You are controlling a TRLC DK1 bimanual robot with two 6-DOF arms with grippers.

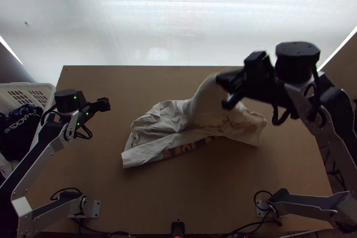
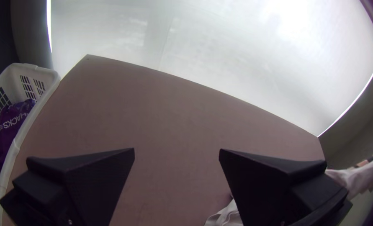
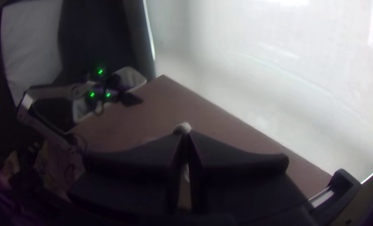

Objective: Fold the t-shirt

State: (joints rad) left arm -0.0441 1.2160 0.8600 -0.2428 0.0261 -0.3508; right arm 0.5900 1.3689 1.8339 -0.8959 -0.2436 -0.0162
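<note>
Desk (image 1: pixel 201 193) wood is showing all around the bunched t-shirt (image 1: pixel 160 122), with a big bare part stretching to the near edge. The right gripper (image 1: pixel 226 91) is holding some shirt up over the middle, its fingers pinching it. The left gripper (image 1: pixel 106 104) is hanging over bare wood, fingers wide apart. A white basket (image 1: pixel 43 86) of clothes (image 1: pixel 20 126) is standing by the left edge.
</note>
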